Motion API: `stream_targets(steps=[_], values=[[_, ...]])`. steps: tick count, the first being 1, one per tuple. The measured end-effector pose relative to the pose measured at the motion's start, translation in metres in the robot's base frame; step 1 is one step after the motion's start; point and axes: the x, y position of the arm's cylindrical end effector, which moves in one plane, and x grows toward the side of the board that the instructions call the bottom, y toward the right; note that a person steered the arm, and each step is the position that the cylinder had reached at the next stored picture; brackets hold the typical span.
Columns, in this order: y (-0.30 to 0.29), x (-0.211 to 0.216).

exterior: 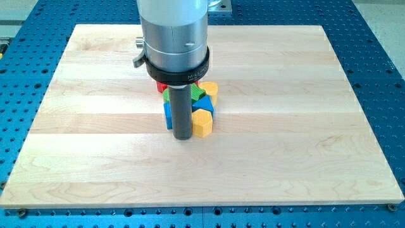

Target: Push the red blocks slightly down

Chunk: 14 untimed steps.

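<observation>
A tight cluster of blocks sits at the board's middle, partly hidden by my arm. A red block (pixel 162 87) shows only as a sliver at the cluster's upper left, under the arm's collar. Below it are a green block (pixel 167 95) and a blue block (pixel 168 116). To the rod's right are a yellow block (pixel 209 89), a green block (pixel 197 94), a blue block (pixel 204 104) and a yellow hexagonal block (pixel 202 123). My tip (pixel 183 137) rests on the board at the cluster's lower edge, between the lower blue block and the yellow hexagon. A second bit of red shows just right of the rod, under the collar.
The wooden board (pixel 95 152) lies on a blue perforated table (pixel 380 76). The arm's grey cylinder body (pixel 174 31) hangs over the board's upper middle and covers part of the cluster.
</observation>
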Motion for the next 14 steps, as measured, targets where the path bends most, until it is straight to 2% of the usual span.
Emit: stream_targets(steps=[2,4,5,7,9,11,12,13,14], values=[[-0.021,0.010],[-0.134,-0.057],[-0.145,-0.099],[-0.073,-0.119],[-0.057,-0.132],[-0.015,-0.134],[-0.012,-0.157],[0.027,-0.162],[0.036,-0.158]])
